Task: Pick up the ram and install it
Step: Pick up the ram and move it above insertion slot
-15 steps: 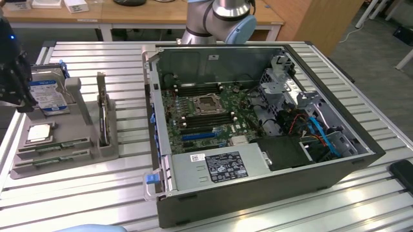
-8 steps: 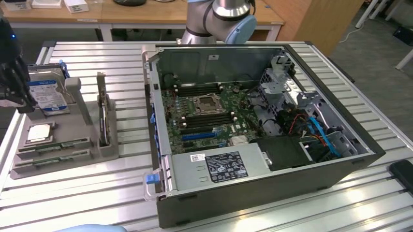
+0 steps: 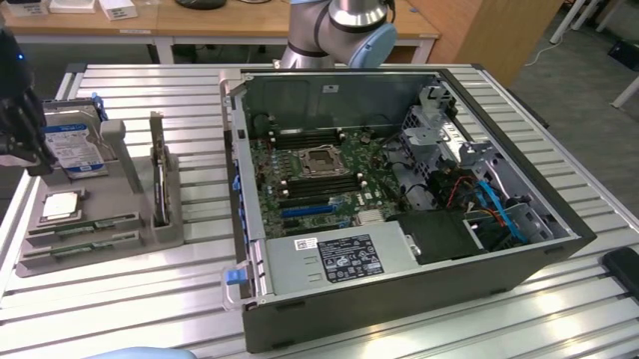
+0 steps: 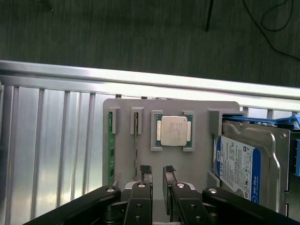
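Two sticks of ram [image 4: 111, 154] sit side by side in narrow slots of the gray tray [image 4: 201, 112], next to a square silver CPU [image 4: 172, 131]. The gripper [image 4: 157, 172] hovers over the tray, nearest the inner stick; its jaws are parted with a bare gap between the pads, grasping nothing. A hard drive [image 4: 243, 168] at the tray's other end bears a blue-and-white label reading "WD Blue". In the exterior view, the tray lies on the slatted table [image 3: 150, 299] to the exterior view's left of the open case [image 3: 399, 299]. A dark card [image 3: 157, 172] stands upright in the tray. The power supply label [image 3: 345, 258] is too small to read.
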Tool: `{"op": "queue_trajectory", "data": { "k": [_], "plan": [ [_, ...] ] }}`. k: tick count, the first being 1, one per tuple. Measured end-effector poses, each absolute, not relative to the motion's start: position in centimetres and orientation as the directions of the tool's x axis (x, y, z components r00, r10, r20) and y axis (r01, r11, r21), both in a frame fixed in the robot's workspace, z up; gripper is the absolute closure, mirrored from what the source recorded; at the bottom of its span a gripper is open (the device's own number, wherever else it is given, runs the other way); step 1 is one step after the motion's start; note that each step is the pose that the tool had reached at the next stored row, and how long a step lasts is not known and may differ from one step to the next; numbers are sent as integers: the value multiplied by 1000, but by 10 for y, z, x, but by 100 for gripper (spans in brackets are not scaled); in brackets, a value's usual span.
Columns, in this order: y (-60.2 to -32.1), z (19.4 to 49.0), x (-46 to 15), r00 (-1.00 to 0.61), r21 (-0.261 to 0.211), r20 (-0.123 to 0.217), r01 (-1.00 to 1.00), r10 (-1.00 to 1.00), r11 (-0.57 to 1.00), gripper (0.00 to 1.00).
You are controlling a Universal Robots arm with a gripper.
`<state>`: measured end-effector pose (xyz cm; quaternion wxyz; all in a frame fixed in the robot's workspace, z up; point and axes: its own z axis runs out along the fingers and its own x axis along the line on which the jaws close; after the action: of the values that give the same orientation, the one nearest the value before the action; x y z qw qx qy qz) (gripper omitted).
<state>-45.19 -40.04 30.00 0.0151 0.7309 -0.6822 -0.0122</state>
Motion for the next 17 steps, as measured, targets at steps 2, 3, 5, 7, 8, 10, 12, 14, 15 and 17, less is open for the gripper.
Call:
{"op": "queue_trajectory", "data": {
  "k": [2,3,5,7,8,10,12,14,15,17],
  "plan": [
    [-403,300,-452,69,39,3,-997,-998,-69,76],
    [-405,300,-451,69,39,3,-997,-998,-69,76],
    [-409,300,-451,69,39,3,-997,-998,-69,76],
    [-413,299,-450,69,39,3,-997,-998,-69,76],
    [-416,299,-449,69,39,3,-997,-998,-69,76],
    [-420,299,-449,69,39,3,-997,-998,-69,76],
    [-425,299,-448,69,39,3,-997,-998,-69,76],
    [-430,299,-447,69,39,3,-997,-998,-69,76],
    [-433,299,-446,69,39,3,-997,-998,-69,76],
    [-437,298,-446,69,39,3,-997,-998,-69,76]
  ]
}}
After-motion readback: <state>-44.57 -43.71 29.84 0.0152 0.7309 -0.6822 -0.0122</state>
